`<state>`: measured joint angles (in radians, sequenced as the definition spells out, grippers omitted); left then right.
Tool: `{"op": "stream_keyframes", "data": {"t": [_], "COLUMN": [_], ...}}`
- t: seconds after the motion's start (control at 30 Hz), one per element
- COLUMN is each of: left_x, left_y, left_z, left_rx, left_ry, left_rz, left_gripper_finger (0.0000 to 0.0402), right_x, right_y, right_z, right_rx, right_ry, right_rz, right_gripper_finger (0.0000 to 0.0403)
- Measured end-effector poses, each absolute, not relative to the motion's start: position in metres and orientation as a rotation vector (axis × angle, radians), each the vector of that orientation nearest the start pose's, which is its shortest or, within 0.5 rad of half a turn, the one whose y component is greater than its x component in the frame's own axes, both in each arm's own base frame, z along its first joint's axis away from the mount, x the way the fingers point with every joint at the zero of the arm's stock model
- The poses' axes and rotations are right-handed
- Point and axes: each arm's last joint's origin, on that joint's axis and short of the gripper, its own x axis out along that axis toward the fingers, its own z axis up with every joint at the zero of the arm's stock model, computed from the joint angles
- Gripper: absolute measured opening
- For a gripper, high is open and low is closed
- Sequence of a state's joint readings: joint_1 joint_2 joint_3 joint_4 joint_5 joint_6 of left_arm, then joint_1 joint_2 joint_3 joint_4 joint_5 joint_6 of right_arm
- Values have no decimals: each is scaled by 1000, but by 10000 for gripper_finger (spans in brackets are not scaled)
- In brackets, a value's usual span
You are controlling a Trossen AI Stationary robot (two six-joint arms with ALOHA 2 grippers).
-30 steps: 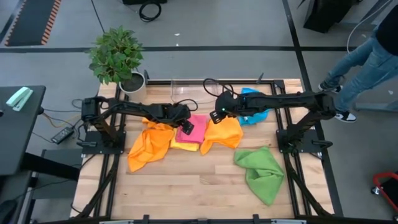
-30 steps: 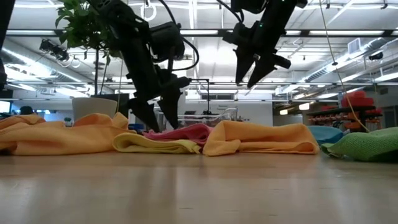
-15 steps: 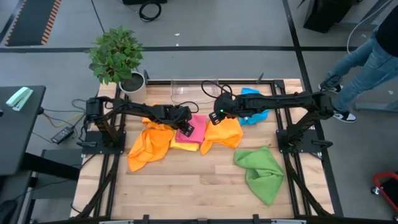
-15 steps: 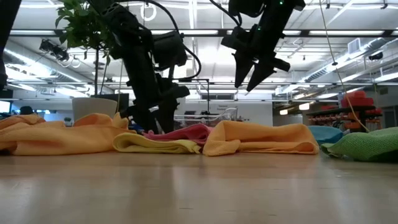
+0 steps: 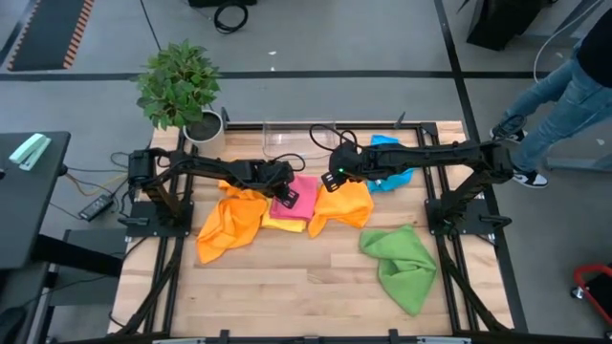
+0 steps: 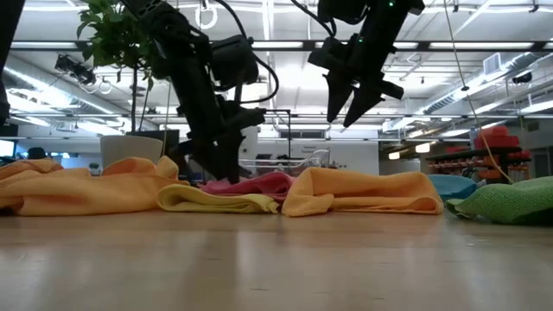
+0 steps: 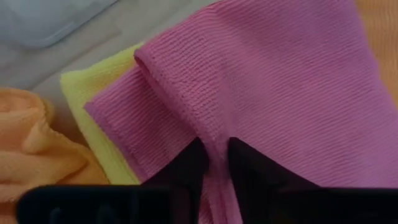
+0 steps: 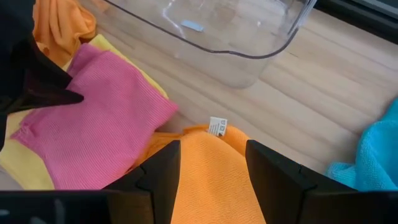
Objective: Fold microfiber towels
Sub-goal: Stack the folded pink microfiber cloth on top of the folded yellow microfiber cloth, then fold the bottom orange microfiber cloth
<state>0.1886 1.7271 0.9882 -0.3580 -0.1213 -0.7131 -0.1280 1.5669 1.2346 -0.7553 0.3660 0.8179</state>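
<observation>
The left hand [image 7: 211, 163] pinches a raised fold of the pink towel [image 7: 273, 93], which lies on the yellow towel [image 7: 93, 106] mid-desk, to gain a liftable edge. The right hand [image 8: 208, 165] hovers open above an orange towel [image 8: 211, 180], waiting.

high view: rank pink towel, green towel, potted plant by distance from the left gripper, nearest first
Left gripper:
1. Pink towel, right under its fingertips, mid-table.
2. Potted plant, on the table's far left corner.
3. Green towel, out on the right side, toward the near edge.
</observation>
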Motion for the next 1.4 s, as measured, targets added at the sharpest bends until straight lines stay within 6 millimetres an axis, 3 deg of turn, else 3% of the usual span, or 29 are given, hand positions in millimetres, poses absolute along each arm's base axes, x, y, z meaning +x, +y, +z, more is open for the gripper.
{"op": "stream_keyframes", "data": {"t": [0.17, 0.47, 0.8, 0.93, 1.13, 1.4], "left_x": [318, 297, 301, 301, 298, 292], "left_y": [64, 60, 53, 55, 56, 56], "left_z": [164, 198, 172, 172, 182, 187], "left_rx": [-673, -749, -714, -677, -607, -586], "left_ry": [942, 918, 1035, 1022, 1004, 1089], "left_rz": [651, 690, 735, 781, 749, 710], "left_gripper_finger": [12, 11, 24, 22, 83, 239], "right_x": [310, 310, 312, 313, 313, 313], "right_y": [-50, -51, -49, -48, -48, -48], "right_z": [260, 260, 262, 262, 262, 262], "right_rx": [583, 574, 571, 571, 569, 559], "right_ry": [842, 844, 830, 831, 831, 834], "right_rz": [-852, -847, -827, -819, -819, -814], "right_gripper_finger": [190, 190, 190, 190, 190, 190]}}
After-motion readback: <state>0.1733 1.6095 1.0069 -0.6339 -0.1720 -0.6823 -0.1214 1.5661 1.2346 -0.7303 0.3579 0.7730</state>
